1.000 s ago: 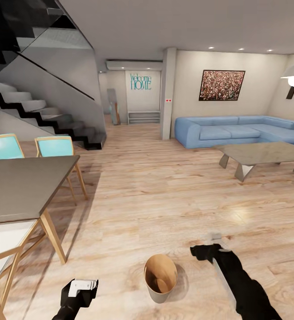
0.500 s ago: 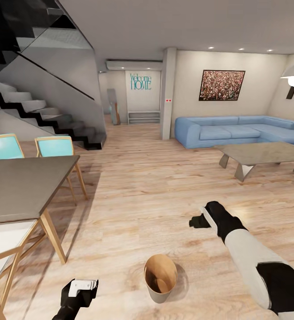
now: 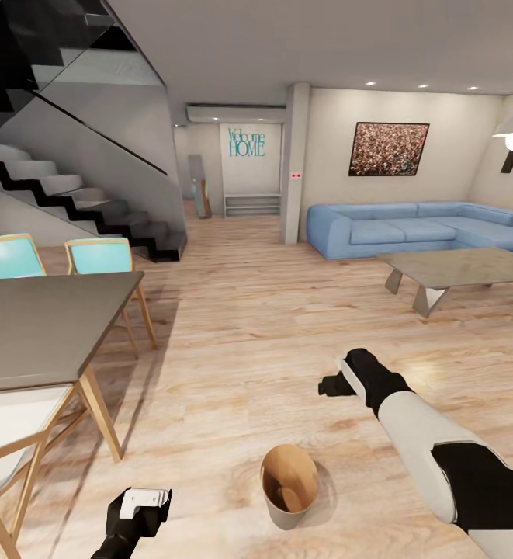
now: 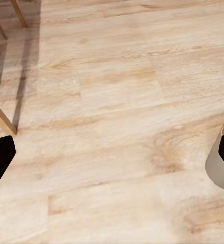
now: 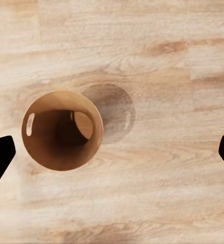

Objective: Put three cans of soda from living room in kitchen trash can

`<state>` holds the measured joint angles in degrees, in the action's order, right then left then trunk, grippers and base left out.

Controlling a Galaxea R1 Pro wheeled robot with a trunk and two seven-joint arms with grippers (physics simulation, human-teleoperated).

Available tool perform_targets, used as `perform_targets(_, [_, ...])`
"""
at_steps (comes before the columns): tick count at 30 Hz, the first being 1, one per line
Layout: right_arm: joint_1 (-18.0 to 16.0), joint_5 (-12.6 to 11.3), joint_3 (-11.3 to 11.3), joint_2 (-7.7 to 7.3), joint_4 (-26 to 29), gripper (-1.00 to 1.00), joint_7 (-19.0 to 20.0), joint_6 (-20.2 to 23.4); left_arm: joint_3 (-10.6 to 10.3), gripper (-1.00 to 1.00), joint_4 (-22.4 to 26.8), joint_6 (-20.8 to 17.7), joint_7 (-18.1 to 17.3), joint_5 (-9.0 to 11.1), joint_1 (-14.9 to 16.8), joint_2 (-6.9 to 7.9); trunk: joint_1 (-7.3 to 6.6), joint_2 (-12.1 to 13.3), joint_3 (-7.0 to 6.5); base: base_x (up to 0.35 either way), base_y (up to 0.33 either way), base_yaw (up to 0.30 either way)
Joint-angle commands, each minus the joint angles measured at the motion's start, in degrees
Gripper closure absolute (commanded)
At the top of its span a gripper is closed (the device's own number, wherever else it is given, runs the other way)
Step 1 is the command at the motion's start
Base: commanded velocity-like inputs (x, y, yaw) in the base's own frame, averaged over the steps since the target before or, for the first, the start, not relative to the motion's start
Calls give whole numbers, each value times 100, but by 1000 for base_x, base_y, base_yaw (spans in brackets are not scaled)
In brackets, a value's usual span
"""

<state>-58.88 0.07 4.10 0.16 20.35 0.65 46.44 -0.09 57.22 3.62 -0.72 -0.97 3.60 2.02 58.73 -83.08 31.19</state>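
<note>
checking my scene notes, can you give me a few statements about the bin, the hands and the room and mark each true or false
1. The bin stands upright on the wood floor. True.
2. The right hand grips an orange can. False: in the right wrist view its fingertips stand wide apart with nothing between them.
3. A can of soda lies inside the bin. False: the right wrist view looks straight into it and its copper-brown inside is bare.
4. The blue sofa sits behind the low grey table. True.
5. The left hand holds the bin by its rim. False: it is apart from the bin, and open.
</note>
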Motion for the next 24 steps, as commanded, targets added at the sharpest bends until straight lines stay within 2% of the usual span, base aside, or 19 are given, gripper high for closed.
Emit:
perform_targets(1, [2,0,2,2,-1,-100,-3,-24,0,-100,0,0,0,0,0,0,0,0,0,0,67,0])
perform_targets(9, [90,9,-1,-6,10,-100,-10,-201,0,-100,0,6,3,0,0,0,0,0,0,0,22,12])
perform_targets(14, [275,14,-8,-27,12,-100,7,-567,0,-100,0,7,5,0,0,-1,0,0,2,0,3,159])
perform_targets(24, [427,19,-6,-33,12,-100,18,-808,0,-100,0,7,7,6,0,0,0,0,4,0,0,76])
